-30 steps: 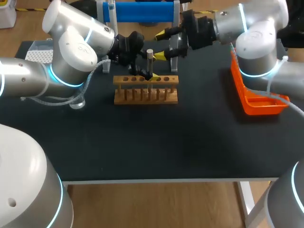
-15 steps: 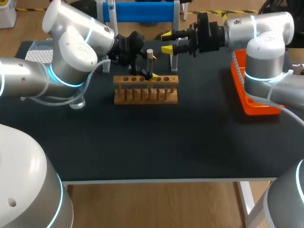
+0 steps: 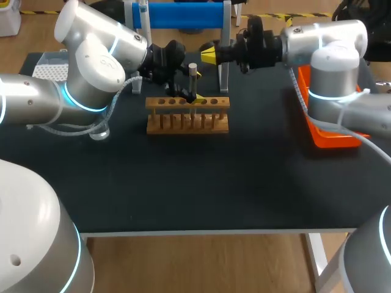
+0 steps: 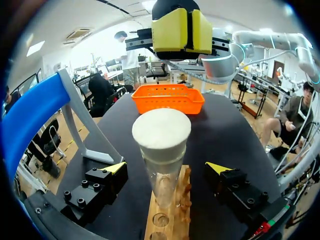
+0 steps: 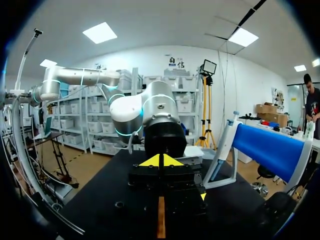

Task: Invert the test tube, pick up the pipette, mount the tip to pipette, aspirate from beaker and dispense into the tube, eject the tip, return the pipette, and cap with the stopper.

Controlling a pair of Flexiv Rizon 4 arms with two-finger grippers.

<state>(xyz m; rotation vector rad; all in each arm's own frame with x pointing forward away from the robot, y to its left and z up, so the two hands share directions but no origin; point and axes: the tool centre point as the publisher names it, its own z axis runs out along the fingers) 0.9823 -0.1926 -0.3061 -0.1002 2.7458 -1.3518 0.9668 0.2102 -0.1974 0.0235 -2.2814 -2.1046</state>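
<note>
A clear test tube (image 3: 192,78) stands upright in the wooden rack (image 3: 187,115), with a pale stopper-like cap on top. My left gripper (image 3: 189,94) is open around the tube's lower part. In the left wrist view the tube (image 4: 161,150) rises between the spread yellow-tipped fingers (image 4: 116,167) of the left gripper (image 4: 167,167), and neither touches it. My right gripper (image 3: 209,56) hangs a little behind and above the tube, shut on nothing. The same right gripper (image 4: 181,30) shows over the tube. In the right wrist view the right gripper's (image 5: 161,160) tips are pressed together, facing my left arm (image 5: 150,115).
A blue pipette stand (image 3: 183,15) is behind the rack. An orange basket (image 3: 330,128) sits at the right under my right arm. A white tip box (image 3: 50,68) and a glass beaker (image 3: 99,131) are at the left by my left arm.
My right gripper went from open to shut and turned on its wrist, its tips ending close behind the tube. The left arm and the tube stayed still.
</note>
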